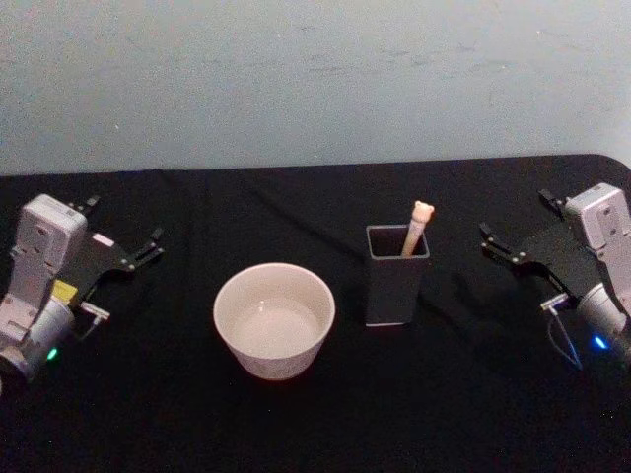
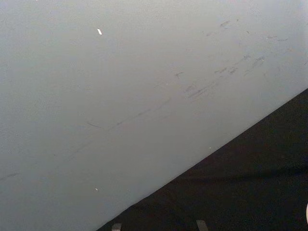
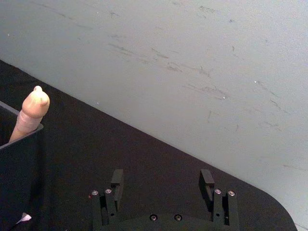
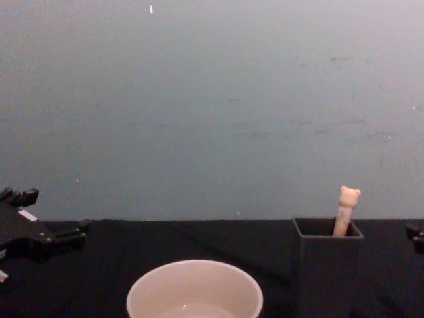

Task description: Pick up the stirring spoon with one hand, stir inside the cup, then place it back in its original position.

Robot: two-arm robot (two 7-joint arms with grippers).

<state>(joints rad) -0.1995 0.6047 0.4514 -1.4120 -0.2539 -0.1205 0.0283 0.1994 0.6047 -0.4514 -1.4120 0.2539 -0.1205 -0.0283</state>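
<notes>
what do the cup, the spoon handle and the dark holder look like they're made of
Cup: probably glazed ceramic, though plastic is possible; cream-white, smooth, even surface with a rounded rim. Spoon handle: matte beige, moulded into a bear head, likely silicone or plastic. Holder: dark grey, thin flat walls with sharp corners, dull finish, likely plastic or painted metal.

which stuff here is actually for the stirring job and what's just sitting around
For the job:
stirring spoon, standing in the holder
cup, left of the holder
dark grey holder, where the spoon goes back
left gripper and right gripper, both open, parked at the table's sides

Just there:
black table cloth
grey wall
</notes>
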